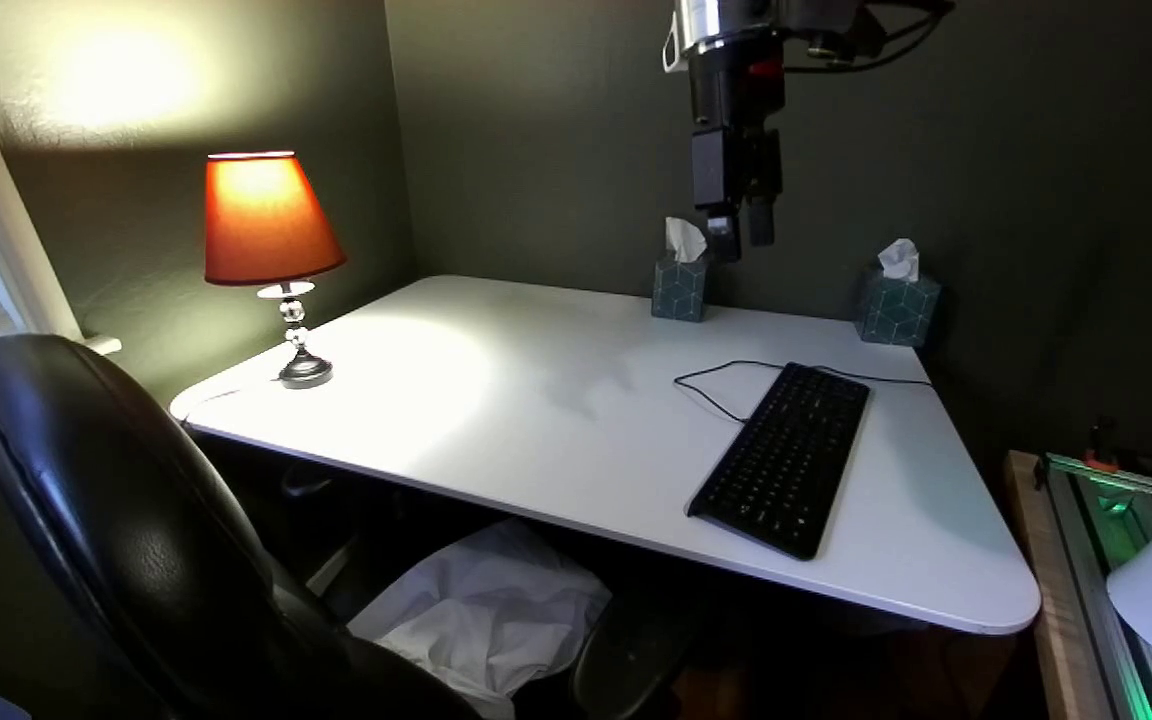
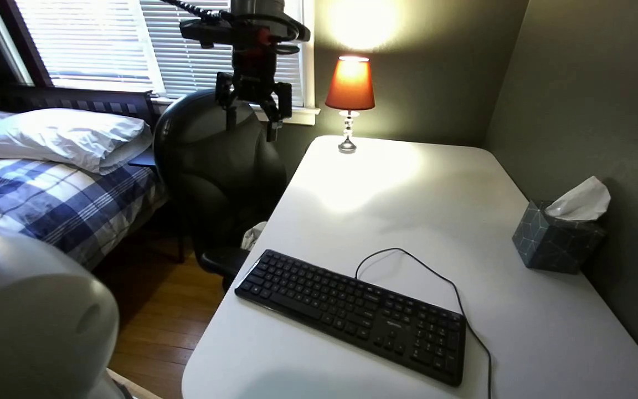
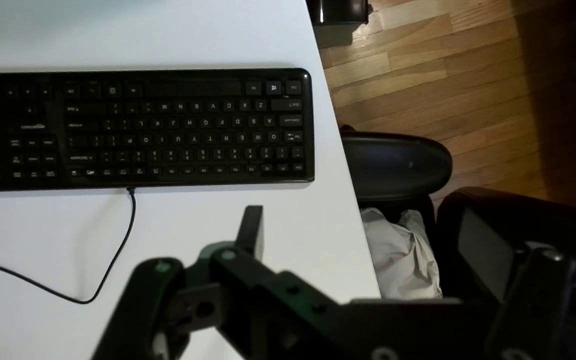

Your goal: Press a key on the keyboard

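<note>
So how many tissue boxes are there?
2: in an exterior view, one box stands by the back wall, another box farther right, at a far corner of the desk.

Noted lit, orange-shaded lamp (image 1: 274, 240) near one end of white bench (image 1: 536, 400) in both exterior views. In an exterior view, logged tissue box (image 1: 678, 292) and second tissue box (image 1: 898, 308), well apart on bench close to dark wall (image 1: 556, 150). Found black chair (image 2: 219, 160) beside bench, with crumpled white cloth (image 3: 400, 257) just next to armrest (image 3: 398, 165). In an exterior view, recorded blue-plaid bed (image 2: 75, 205), white pillow (image 2: 58, 133) on bed, slatted blinds (image 2: 92, 44) behind. From wrist view, noted wood floor (image 3: 453, 90) beyond bench edge, partly in shadow.
</note>
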Tool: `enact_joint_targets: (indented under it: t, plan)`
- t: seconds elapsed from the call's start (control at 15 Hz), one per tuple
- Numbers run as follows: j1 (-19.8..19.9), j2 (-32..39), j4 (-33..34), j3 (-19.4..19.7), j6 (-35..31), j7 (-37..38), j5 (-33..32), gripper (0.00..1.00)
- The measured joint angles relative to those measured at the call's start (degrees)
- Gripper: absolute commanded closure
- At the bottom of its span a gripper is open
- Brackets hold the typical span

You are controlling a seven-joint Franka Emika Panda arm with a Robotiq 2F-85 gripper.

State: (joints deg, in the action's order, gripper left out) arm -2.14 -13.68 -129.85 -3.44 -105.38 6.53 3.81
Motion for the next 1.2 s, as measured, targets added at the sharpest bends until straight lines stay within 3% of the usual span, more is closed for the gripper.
enact_joint_targets:
  t: [0.47,1.2]
  plan:
    - [0.3,2.5,-5.1,-0.2,-1.3,0.3,-6.1,0.0]
    - [0.4,6.0,-5.1,0.0,-1.3,-0.1,-6.5,0.0]
